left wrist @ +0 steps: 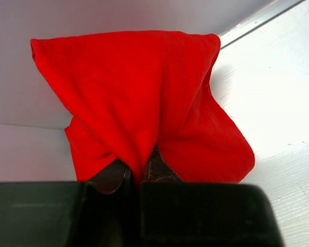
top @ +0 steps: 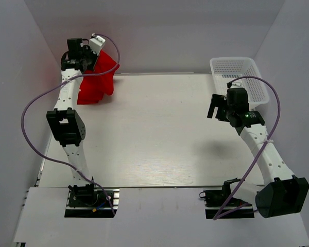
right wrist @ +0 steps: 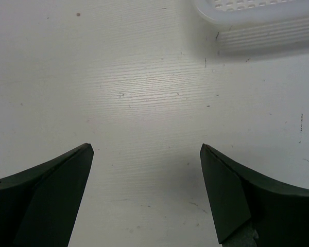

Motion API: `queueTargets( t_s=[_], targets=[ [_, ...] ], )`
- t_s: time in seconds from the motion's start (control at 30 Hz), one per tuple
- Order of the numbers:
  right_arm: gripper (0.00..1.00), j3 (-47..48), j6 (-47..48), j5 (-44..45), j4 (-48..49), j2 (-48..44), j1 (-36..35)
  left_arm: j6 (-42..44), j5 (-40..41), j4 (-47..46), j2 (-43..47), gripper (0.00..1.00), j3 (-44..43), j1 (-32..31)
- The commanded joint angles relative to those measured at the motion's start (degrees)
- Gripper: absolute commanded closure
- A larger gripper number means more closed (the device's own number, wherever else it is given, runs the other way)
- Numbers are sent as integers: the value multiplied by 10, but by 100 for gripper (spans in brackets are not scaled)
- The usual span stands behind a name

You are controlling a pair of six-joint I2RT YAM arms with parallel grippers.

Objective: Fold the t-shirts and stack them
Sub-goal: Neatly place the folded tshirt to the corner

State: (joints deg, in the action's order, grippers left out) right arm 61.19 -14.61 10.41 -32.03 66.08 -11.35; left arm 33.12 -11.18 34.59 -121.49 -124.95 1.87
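A bright red t-shirt (top: 97, 81) hangs bunched at the table's far left corner. My left gripper (top: 87, 66) is shut on a fold of it and holds it up against the back wall. In the left wrist view the red t-shirt (left wrist: 144, 98) drapes over the closed fingers (left wrist: 157, 167), its lower part reaching the table. My right gripper (top: 215, 107) is open and empty above the bare table on the right. In the right wrist view its fingers (right wrist: 67, 175) stand wide apart over white tabletop. No other t-shirt shows.
A white mesh basket (top: 247, 77) stands at the far right corner, just behind my right gripper; its rim shows in the right wrist view (right wrist: 247, 13). White walls enclose the table at the back and both sides.
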Motion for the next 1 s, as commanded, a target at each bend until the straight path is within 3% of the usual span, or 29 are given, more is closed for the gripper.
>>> queueTargets(
  t_s=[0.0,0.37,0.5,0.97],
  targets=[
    [10,26,-7,-7,7,15,-5,-1,-27,-33,77,100,-2,9],
    [10,42,-15,9,6,44,-19,5,-36,-63,115,100,73,40],
    [10,46,-16,9,7,48,-24,-2,-6,-94,115,100,98,46],
    [10,71,-23,30,3,92,-35,-21,24,-141,29,100,93,87]
  ],
)
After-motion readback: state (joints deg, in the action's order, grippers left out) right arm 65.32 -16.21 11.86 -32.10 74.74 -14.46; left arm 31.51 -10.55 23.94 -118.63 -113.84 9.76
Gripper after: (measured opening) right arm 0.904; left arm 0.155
